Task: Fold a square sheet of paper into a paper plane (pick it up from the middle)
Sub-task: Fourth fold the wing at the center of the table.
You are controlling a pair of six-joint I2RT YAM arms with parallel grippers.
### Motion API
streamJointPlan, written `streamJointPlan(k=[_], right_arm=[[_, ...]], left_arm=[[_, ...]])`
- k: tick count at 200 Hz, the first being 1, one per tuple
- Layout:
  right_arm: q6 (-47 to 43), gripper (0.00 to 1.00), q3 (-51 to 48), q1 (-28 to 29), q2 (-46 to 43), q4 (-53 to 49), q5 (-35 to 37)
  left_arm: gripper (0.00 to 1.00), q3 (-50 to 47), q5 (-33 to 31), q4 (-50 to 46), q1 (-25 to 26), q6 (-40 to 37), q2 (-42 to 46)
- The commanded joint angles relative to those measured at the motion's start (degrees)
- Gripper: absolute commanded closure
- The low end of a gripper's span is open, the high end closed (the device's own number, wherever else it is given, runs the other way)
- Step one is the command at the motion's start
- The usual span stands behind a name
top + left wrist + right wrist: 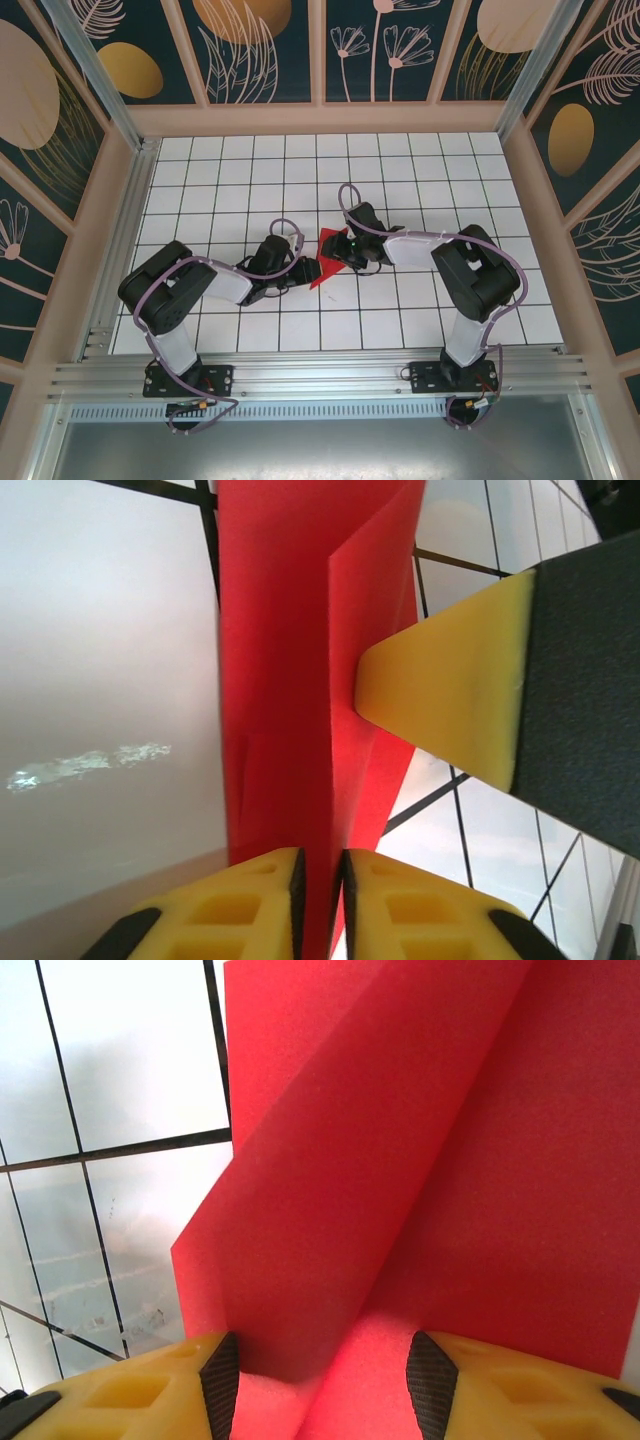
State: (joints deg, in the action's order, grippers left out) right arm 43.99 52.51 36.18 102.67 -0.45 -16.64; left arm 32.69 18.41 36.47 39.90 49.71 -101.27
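Note:
The square sheet of paper [328,262] is a creased, folded red shape held up near the middle of the white grid table [420,180]. My left gripper [303,268] is at its left side. In the left wrist view the paper [280,680] stands upright with a vertical fold, and the left gripper [320,885] is shut on its lower edge. My right gripper [345,250] meets the paper from the right. Its jaws stand apart in the right wrist view, with the right gripper [325,1385] open around the folded red layers [400,1160]. One yellow right finger [450,700] touches the paper's flap.
Peach-framed walls with dark floral panels [320,50] enclose the table on three sides. An aluminium rail [320,375] runs along the near edge by the arm bases. Bare grid tiles lie behind and to both sides of the grippers.

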Motion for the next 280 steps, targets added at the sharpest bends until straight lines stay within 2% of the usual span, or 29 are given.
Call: streamJointPlan(k=[1,37,70,111,141,167,216,280], right_arm=[[0.63,0.46,-1.50,-0.24,4.47,-6.36,4.55],[0.24,0.44,-4.17,-1.17,2.41,-1.05,1.13],[-0.86,0.42,-6.54,-1.98,1.07,3.15,-2.23],[-3.83,0.46,-7.31,-1.97,0.64,2.60,-0.35],[-4.53,0.47,-7.07,-1.92,1.09,0.80,1.27],[-3.39,0.47,-6.39,-1.95,2.13,-0.67,2.00],[-1.54,0.49,-6.50,-1.82,3.56,-0.40,1.23],[-1.10,0.49,-6.46,-1.84,3.86,0.08,0.23]], left_arm=[[0.84,0.80,-2.33,-4.36,-0.21,-0.95,-0.50],[0.93,0.80,-3.25,-5.01,-0.28,0.47,-1.25],[0.94,1.06,-3.64,-5.78,-0.32,0.87,-1.56],[0.93,1.06,-3.44,-5.30,-0.35,1.59,-1.55],[0.90,0.83,-0.70,-2.41,-0.44,2.19,-1.56],[0.81,0.74,2.56,1.84,-0.65,3.95,-1.88],[0.74,2.76,3.82,-0.29,-0.65,2.42,-3.26],[0.73,6.29,4.32,-4.35,-0.65,-1.11,-4.69]])
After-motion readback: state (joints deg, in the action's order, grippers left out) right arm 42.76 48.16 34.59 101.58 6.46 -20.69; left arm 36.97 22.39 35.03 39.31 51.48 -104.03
